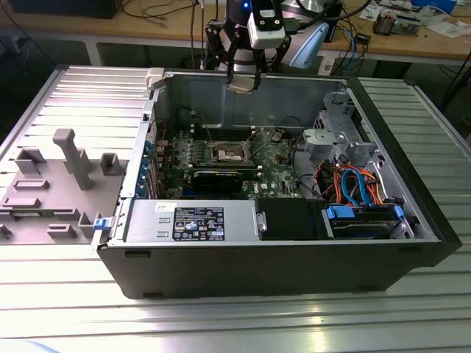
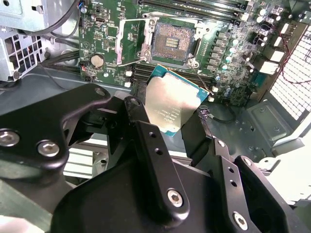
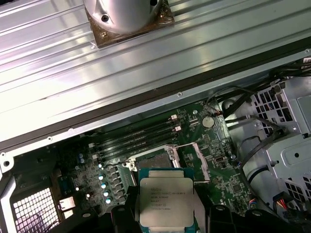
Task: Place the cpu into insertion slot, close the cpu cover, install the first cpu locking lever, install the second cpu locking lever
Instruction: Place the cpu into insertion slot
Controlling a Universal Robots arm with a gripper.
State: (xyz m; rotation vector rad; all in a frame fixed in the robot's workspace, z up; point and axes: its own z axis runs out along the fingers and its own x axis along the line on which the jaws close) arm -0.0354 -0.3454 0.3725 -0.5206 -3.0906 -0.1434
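Observation:
My gripper hangs above the motherboard in the open computer case, shut on the cpu. Both wrist views show the cpu as a flat square chip with a silvery top, clamped by its edges between two black fingers. It is well above the motherboard. The insertion slot lies bare below. The cpu cover, a thin metal frame, stands flipped open beside the slot.
The case's far wall rises right behind the gripper. A drive cage and orange and blue cables fill the exterior view's right, and a power supply lines the near side. A grey fixture block sits outside at the exterior view's left.

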